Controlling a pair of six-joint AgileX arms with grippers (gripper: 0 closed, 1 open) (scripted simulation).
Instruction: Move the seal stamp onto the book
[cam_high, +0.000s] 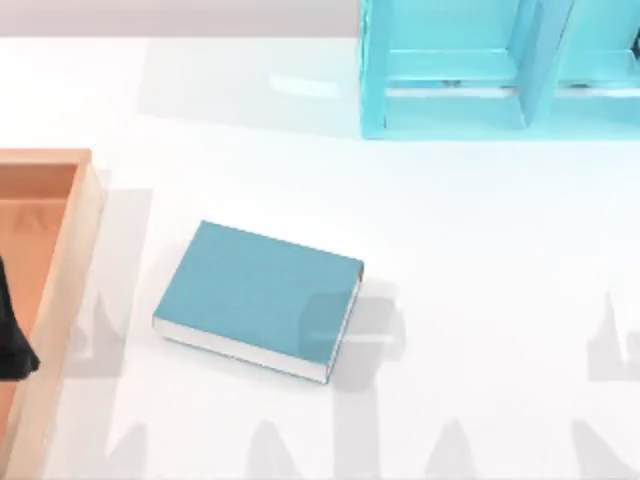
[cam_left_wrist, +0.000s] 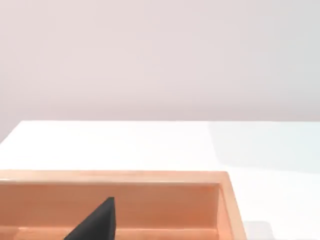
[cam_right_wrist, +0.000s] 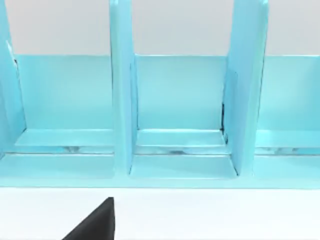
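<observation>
The book (cam_high: 258, 298) lies flat near the tabletop's middle; I see no seal stamp. My left gripper (cam_high: 12, 335) hangs over the wooden tray (cam_high: 85, 225) at the left edge (fingers' state untellable), so I'd search that tray first.

The cyan shelf unit (cam_high: 450, 70) and the light wooden tray (cam_high: 60, 290) are cut off by the top view's edges.

A wooden tray (cam_high: 85, 215) is located at the surface's (cam_high: 480, 260) left edge; a cyan shelf unit (cam_high: 450, 110) is positioned along its far edge.
</observation>
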